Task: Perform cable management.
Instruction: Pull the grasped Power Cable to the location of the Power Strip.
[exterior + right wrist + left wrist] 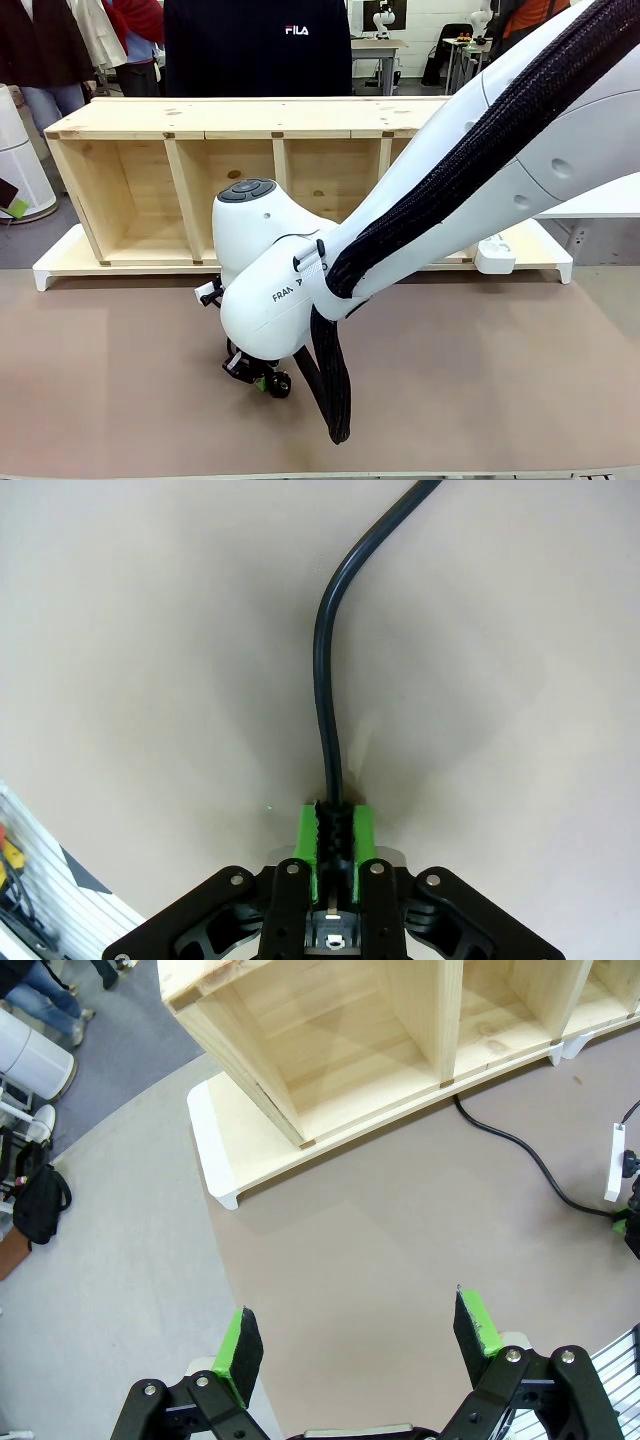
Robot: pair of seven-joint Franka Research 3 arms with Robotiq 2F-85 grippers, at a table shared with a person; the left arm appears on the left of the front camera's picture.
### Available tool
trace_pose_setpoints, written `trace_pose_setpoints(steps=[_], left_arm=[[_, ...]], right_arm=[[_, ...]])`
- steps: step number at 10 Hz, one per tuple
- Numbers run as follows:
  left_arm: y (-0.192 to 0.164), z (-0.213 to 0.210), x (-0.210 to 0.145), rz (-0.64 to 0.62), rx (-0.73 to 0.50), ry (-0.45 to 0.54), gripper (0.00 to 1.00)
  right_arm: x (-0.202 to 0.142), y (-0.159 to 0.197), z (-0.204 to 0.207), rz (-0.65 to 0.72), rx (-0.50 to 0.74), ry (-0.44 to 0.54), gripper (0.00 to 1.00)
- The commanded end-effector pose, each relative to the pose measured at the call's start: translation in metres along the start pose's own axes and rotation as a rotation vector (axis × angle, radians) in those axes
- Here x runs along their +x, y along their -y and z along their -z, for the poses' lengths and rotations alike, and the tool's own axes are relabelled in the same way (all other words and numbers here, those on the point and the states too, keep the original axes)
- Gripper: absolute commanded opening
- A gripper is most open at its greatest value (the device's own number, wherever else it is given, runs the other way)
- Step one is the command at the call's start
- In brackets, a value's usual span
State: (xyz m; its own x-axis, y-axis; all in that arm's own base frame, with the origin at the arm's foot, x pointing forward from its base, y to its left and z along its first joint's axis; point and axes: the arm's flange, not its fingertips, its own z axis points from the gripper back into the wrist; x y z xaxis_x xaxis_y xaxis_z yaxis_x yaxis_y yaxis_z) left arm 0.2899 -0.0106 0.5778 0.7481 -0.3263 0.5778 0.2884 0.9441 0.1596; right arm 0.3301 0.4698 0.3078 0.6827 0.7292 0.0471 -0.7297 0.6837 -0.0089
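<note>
The black cable [328, 680] runs up and away from my right gripper [335, 825], whose green pads are shut on it just above the beige table mat. In the front view my right arm reaches across the middle, and its gripper [262, 378] sits low on the mat, mostly hidden under the wrist. Seen from the left wrist, the cable [520, 1150] leaves the foot of the wooden shelf [350, 1070] and curves over the mat toward the right edge. My left gripper [358, 1335] hangs open above bare mat, apart from the cable.
The long wooden shelf [250, 120] lies on its side on a white base along the back of the table. A small white part of my right gripper's mount shows near the cable's end. A person in a dark top stands behind the shelf. Another white object [495, 256] rests at the shelf's right end.
</note>
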Motion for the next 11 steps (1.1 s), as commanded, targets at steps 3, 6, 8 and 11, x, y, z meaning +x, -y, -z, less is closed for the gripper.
trace_pose_setpoints(steps=[3, 6, 8, 11], left_arm=[[0.0, 0.0, 0.0, -0.016, 0.0, 0.004, 1.0], [0.0, 0.0, 0.0, -0.016, 0.0, 0.004, 1.0], [0.0, 0.0, 0.0, -0.016, 0.0, 0.004, 1.0], [0.0, 0.0, 0.0, -0.016, 0.0, 0.004, 1.0]], right_arm=[[0.007, -0.01, 0.014, 0.002, 0.018, -0.017, 0.0], [0.011, -0.012, 0.01, -0.001, 0.057, 0.016, 0.0], [0.011, -0.011, -0.008, 0.019, 0.048, 0.045, 0.0], [0.006, -0.007, -0.033, 0.055, 0.007, 0.057, 0.0]])
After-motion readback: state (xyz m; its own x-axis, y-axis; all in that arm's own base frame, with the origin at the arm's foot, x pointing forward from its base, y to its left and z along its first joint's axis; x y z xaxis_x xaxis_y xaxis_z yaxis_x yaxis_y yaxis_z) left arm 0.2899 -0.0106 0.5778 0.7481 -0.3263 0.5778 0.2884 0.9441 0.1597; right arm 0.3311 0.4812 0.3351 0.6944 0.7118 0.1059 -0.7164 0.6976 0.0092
